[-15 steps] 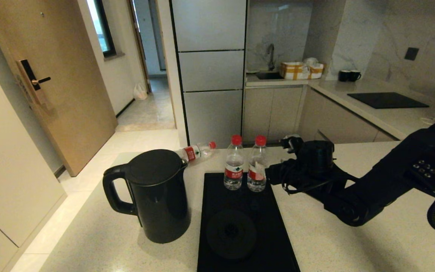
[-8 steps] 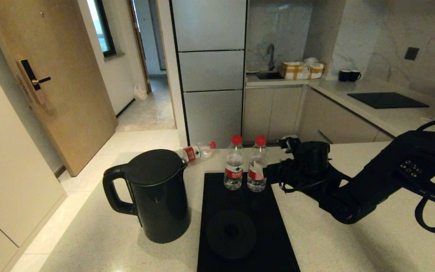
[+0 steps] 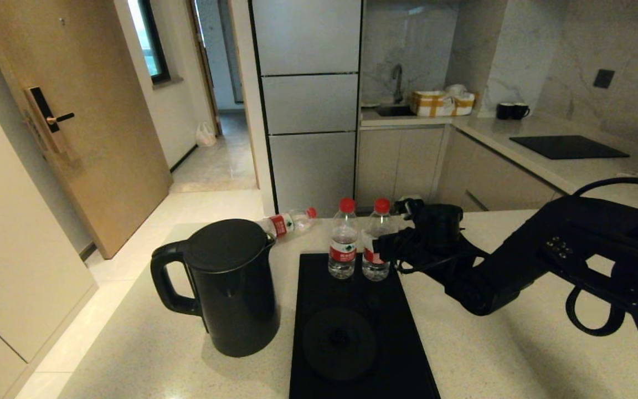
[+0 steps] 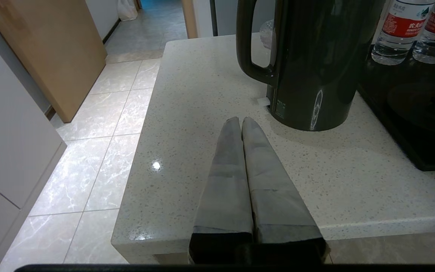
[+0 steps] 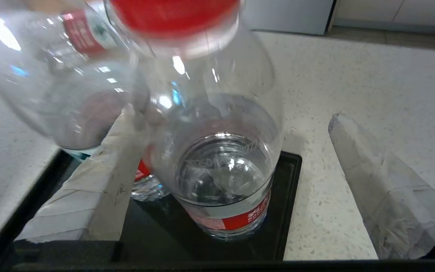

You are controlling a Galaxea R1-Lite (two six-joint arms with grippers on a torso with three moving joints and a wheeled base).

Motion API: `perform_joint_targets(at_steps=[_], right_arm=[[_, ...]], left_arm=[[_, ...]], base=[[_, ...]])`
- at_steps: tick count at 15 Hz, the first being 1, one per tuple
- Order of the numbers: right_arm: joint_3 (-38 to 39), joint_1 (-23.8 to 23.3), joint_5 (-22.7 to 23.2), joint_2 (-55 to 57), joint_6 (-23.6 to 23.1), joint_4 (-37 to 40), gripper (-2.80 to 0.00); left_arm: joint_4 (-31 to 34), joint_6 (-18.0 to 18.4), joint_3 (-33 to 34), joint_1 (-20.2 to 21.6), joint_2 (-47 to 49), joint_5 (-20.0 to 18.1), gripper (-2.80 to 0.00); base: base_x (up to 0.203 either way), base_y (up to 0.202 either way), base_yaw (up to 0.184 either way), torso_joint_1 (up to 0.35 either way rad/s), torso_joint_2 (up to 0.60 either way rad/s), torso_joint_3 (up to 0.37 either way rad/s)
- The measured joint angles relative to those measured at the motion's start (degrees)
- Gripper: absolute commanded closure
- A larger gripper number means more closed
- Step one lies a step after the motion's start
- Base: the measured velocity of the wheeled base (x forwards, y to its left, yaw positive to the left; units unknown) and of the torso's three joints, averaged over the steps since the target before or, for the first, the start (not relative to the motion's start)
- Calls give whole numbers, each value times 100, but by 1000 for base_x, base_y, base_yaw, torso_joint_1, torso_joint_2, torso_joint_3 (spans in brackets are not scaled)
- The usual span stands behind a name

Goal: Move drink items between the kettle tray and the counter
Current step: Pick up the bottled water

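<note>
The black kettle (image 3: 230, 288) stands on the pale counter (image 3: 490, 354), just left of the black kettle tray (image 3: 407, 343) with its round base disc (image 3: 339, 343). Two upright red-capped water bottles (image 3: 343, 244) (image 3: 375, 246) stand at the tray's far end. A third bottle (image 3: 288, 221) lies on its side on the counter behind the kettle. My right gripper (image 3: 391, 233) is open, with its fingers (image 5: 104, 181) on either side of the right-hand bottle (image 5: 221, 158) and not pressing it. My left gripper (image 4: 241, 121) is shut and empty, low over the counter's near left corner beside the kettle (image 4: 315, 64).
The counter ends in a drop to the tiled floor (image 3: 130, 288) on the left. Across the room, a second counter carries a black cooktop (image 3: 568, 147), two dark mugs (image 3: 512, 111) and yellow-and-white boxes (image 3: 442, 103) by a sink.
My right arm has reached leftward, bringing its open fingers from beside the right-hand bottle to either side of it. Bottles, kettle and left arm have stayed put.
</note>
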Motion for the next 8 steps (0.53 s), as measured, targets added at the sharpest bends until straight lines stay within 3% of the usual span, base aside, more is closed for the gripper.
perform_joint_targets(at_steps=[2,3,8], right_arm=[[-58,0,2,104,-2,22,-280],[-71,0,0,148,-2,22,0],[-124,-5,2,212,-2,74,0]], left_arm=[[0,1,5,0,0,0,0],[-2,1,5,0,0,0,0],[0,1,5,0,0,-2,0]], base=[[0,0,0,0,0,0],[0,0,0,0,0,0],[0,0,0,0,0,0]])
